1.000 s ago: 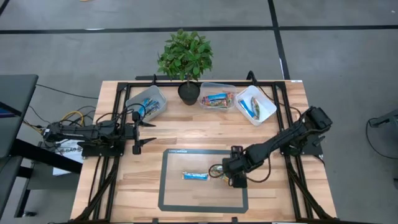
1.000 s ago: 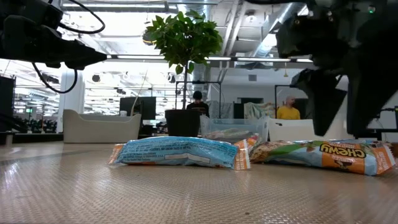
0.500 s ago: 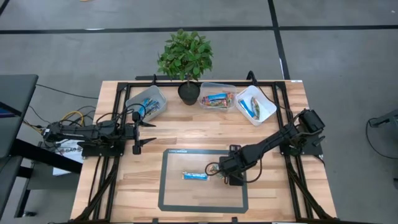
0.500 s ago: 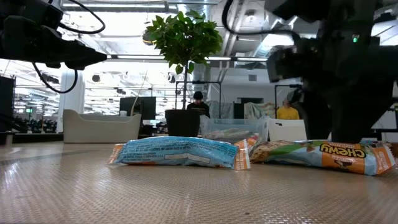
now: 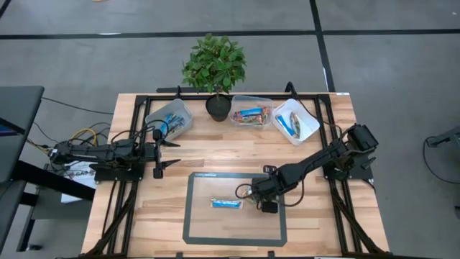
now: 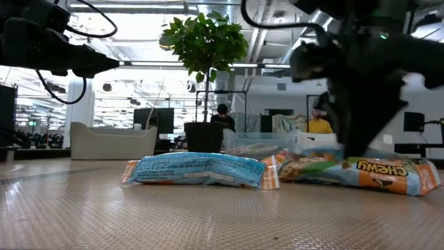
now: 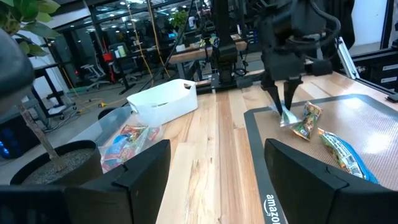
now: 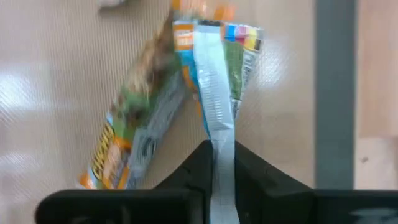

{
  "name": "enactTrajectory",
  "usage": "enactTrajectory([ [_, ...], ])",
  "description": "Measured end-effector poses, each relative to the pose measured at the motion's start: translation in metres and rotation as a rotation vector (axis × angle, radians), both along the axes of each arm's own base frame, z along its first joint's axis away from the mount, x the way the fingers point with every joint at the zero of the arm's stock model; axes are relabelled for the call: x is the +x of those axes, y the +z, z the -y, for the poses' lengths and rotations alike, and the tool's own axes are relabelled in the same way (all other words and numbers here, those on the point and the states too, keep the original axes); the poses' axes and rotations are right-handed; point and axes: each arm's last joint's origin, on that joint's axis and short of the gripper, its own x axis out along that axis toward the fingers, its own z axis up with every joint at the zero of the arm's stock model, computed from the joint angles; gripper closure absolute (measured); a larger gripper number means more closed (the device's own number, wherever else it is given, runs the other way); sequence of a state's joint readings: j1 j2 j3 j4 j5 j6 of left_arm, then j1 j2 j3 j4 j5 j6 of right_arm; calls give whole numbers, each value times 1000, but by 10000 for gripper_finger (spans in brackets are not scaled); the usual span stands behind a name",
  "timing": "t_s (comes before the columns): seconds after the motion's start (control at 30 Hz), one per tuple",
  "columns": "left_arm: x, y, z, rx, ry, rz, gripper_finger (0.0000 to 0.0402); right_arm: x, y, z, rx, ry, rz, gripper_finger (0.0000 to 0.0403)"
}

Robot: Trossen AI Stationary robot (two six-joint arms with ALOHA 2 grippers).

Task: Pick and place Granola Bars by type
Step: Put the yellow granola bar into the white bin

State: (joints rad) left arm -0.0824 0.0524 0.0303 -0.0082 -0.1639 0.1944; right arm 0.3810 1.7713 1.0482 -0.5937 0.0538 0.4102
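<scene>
A multicoloured granola bar (image 8: 143, 124) lies on the dark-rimmed mat (image 5: 192, 216), with a blue bar (image 5: 226, 203) just left of it. Both show side by side in the low view, the blue bar (image 6: 201, 170) and the multicoloured bar (image 6: 361, 173). My right gripper (image 5: 249, 193) stands beside the multicoloured bar, shut on a third bar. My left gripper (image 5: 169, 152) hovers open over the table's left side, apart from the bars. More bars lie in the bins at the far edge. My right gripper pinches the silvery wrapper of the third bar between its two fingers. The fingers come from above, pointing down, as the left wrist view shows at the wrapper (image 7: 287, 116). The multicoloured bar still lies on the mat.
Three bins stand along the far edge: the left bin (image 5: 170, 119), the middle bin (image 5: 251, 114) and the right bin (image 5: 296, 121). A potted plant (image 5: 215, 68) stands between the left and middle bins. People show in the room beyond the table.
My right gripper has moved toward the table's left edge and down onto a third bar, beside the multicoloured one. Its fingers, open a second ago, have shut on the third bar's wrapper. The blue bar has stayed where it was.
</scene>
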Motion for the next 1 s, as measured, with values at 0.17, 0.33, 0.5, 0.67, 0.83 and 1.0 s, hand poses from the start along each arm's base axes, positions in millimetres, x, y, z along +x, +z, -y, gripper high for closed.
enactTrajectory([
  [0.17, 0, 0, 0, 0, 0, 0, 148, 3, 18, 16, 18, -50, 67, 380],
  [0.33, 0, 0, 0, 0, 0, 0, 148, 3, 39, 40, -49, -144, 146, 375],
  [0.5, 0, 0, 0, 0, 0, 0, 148, -7, 62, 75, -212, -287, 190, 372],
  [0.67, 0, 0, 0, 0, 0, 0, 148, -24, 81, 111, -411, -434, 182, 378],
  [0.83, 0, 0, 0, 0, 0, 0, 148, -42, 92, 145, -521, -563, 125, 375],
  [1.0, 0, 0, 0, 0, 0, 0, 148, -61, 95, 176, -552, -664, -2, 370],
])
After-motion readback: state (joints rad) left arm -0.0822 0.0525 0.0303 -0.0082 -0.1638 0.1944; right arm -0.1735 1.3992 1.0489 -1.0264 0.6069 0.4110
